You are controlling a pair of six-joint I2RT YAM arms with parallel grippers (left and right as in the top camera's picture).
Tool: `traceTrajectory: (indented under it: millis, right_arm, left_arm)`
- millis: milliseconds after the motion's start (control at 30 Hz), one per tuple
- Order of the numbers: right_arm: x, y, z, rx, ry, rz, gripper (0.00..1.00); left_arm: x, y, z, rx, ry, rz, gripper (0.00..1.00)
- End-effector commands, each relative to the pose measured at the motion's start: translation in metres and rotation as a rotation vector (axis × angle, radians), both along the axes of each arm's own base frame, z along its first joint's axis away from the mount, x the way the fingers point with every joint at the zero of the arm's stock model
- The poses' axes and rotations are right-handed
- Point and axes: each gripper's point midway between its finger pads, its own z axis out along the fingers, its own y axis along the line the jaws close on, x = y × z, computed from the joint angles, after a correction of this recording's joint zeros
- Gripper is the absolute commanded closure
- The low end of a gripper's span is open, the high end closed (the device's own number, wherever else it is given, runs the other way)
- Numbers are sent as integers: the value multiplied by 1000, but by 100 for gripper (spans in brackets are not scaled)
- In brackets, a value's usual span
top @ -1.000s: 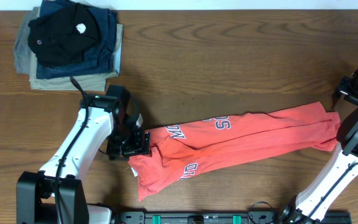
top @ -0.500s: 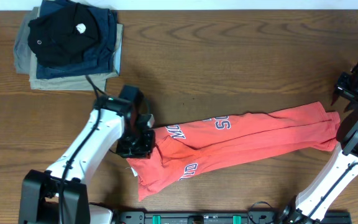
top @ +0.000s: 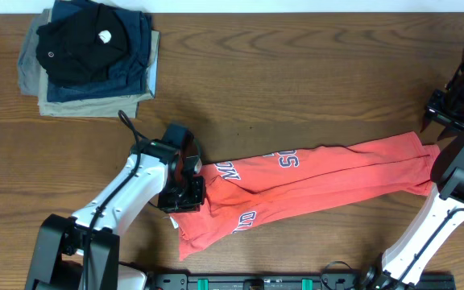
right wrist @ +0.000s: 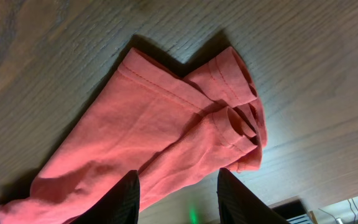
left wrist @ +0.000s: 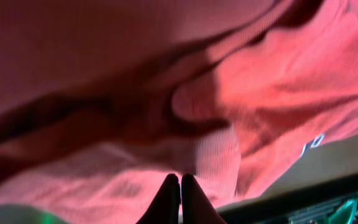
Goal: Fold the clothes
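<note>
Two claws were at the ends of one garment. The left claw [left wrist: 180, 198] had its fingers pressed together with the tips against bunched red cloth. Whether any cloth was caught between them could not be told. Its arm came in from the near left edge of the table [top: 296, 72], bent at the elbow, with the wrist turned down over the left end of the T-shirt [top: 321, 181]. The right claw [right wrist: 178, 183] had its fingers spread apart above the stitched hems at the T-shirt's right end. Its arm rose steeply from the near right corner, the wrist at the far side of that end. By count there were two arms, one T-shirt and one pile [top: 91, 56] of three folded garments, black on navy on khaki. The pile sat at the far left corner, well apart from the T-shirt. The T-shirt lay on the near half of the table, gathered into a long narrow band. Its long axis ran left to right, the right end angled slightly farther from the arm bases. Navy and white lettering showed on its left half.
</note>
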Motion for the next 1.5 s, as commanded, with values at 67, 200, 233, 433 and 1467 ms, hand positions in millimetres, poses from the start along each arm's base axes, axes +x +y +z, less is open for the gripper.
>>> traceTrajectory:
  millis: [67, 200, 233, 433, 1467]
  right_arm:
    - [0, 2, 11, -7, -26, 7, 61]
    - [2, 7, 11, 20, -37, -1, 58]
    - [3, 10, 11, 34, -42, -4, 58]
    - [1, 12, 11, 45, -35, -5, 57]
    - [-3, 47, 58, 176, -136, 16, 52]
  left_arm:
    - [-2, 1, -16, 7, -6, 31, 94]
    - [-3, 2, -29, 17, 20, 48, 94]
    - [-2, 3, -32, 20, 26, 51, 94]
    - [6, 29, -42, 94, 42, 141, 94]
    - [120, 221, 60, 297, -192, 709, 20]
